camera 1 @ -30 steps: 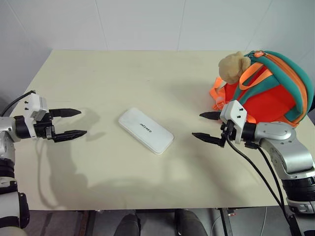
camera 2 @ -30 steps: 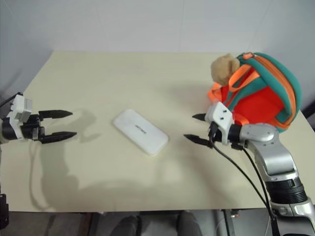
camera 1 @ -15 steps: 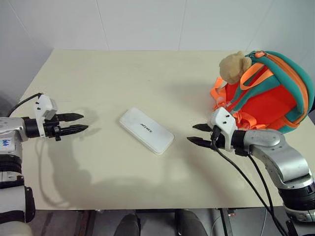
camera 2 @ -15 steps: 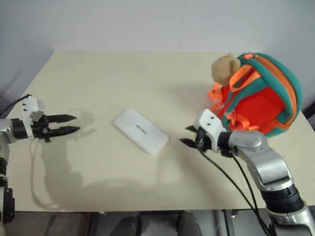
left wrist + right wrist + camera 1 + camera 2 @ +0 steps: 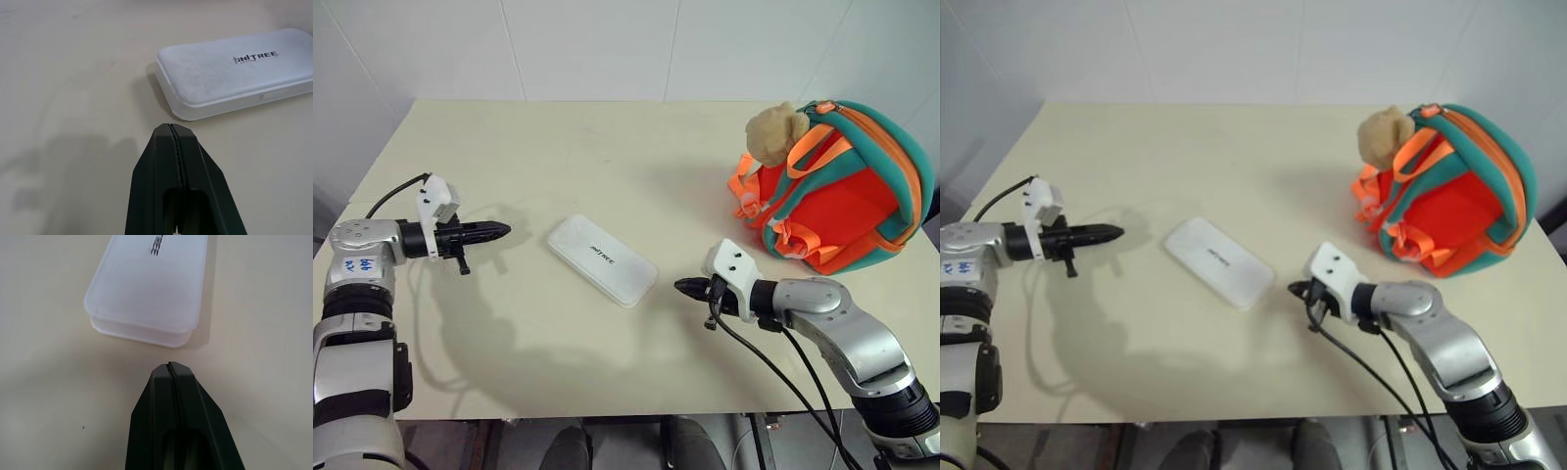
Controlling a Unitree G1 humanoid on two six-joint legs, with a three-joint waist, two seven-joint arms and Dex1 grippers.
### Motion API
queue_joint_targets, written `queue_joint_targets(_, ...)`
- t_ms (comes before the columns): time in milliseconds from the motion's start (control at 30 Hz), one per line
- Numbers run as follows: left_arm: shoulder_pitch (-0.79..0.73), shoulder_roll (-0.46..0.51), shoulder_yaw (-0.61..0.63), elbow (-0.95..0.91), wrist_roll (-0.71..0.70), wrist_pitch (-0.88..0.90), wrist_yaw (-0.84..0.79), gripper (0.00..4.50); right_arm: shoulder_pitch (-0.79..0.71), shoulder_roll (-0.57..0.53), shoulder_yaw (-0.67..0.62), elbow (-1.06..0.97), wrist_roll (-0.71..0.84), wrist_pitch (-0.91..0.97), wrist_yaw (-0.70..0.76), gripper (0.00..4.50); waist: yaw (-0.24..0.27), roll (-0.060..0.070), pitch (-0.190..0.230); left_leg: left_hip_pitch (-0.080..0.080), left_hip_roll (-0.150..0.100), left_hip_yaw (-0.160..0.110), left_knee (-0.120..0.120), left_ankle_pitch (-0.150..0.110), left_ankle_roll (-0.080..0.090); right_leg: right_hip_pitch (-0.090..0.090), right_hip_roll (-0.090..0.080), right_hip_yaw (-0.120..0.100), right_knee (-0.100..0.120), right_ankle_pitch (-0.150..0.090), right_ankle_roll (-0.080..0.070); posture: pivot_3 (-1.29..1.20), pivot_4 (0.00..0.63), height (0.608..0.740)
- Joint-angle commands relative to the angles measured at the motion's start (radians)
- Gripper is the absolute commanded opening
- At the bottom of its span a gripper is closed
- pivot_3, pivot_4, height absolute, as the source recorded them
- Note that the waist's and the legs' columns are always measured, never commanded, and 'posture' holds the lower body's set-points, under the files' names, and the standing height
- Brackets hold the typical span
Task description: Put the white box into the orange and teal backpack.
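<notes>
One white box [image 5: 234, 73] (lid lettering "UNITREE")

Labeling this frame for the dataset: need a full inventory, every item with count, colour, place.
table: 1, pale cream, under everything, against a white wall
white box: 1, white with small dark lettering, lying flat mid-table, between the two claws, touched by neither
backpack: 1, orange with teal trim and orange straps, on the table's far right
plush bear: 1, tan, on the backpack's upper left side
left claw: 1, black, shut, empty, just left of the box, pointing at its near end
right claw: 1, black, shut, empty, just right of the box, pointing at its other end
</notes>
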Motion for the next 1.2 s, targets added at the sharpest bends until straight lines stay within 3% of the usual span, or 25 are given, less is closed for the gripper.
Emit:
queue_joint_targets(33, -0.086, -0.037, -0.017, 0.094, 0.052, -0.055, 0.061, 0.00, -0.024, 0.034, 0.018, -0.008, -0.019, -0.008, -0.030, 0.12, 0.001, 0.000, 0.000, 0.000, 0.000, 0.000, 0.000, 0.000, 0.000, 0.000, 0.000, 0.000, 0.000, 0.000, 0.000, 0.00, 0.150, 0.740)
queue_joint_targets(500, -0.179, -0.185, -0.076, 0.256, 0.216, -0.131, 0.361, 0.00, -0.024, 0.074, 0.126, 0.019, -0.206, 0.044, -0.170, 0.12, 0.001, -0.001, 0.000, -0.001, 0.000, 0.000, 0.001, 0.000, 0.000, 0.000, 0.000, -0.001, 0.001, 0.000, 0.000, 0.00, 0.150, 0.740)
queue_joint_targets(733, -0.189, -0.227, -0.067, 0.260, 0.223, -0.133, 0.355, 0.00, -0.010, 0.094, 0.159, -0.024, -0.231, 0.088, -0.177, 0.12, 0.000, -0.001, 0.000, -0.001, 0.000, 0.000, 0.002, 0.000, 0.000, 0.000, 0.000, -0.001, 0.001, 0.000, 0.001, 0.00, 0.150, 0.740)
queue_joint_targets(1200, -0.184, -0.220, -0.071, 0.241, 0.218, -0.139, 0.225, 0.00, -0.076, 0.174, 0.244, -0.031, -0.237, 0.100, -0.145, 0.12, 0.000, -0.001, -0.001, -0.001, 0.000, 0.000, 0.002, 0.000, 0.000, 0.000, 0.000, -0.002, 0.001, 0.000, 0.001, 0.00, 0.150, 0.740)
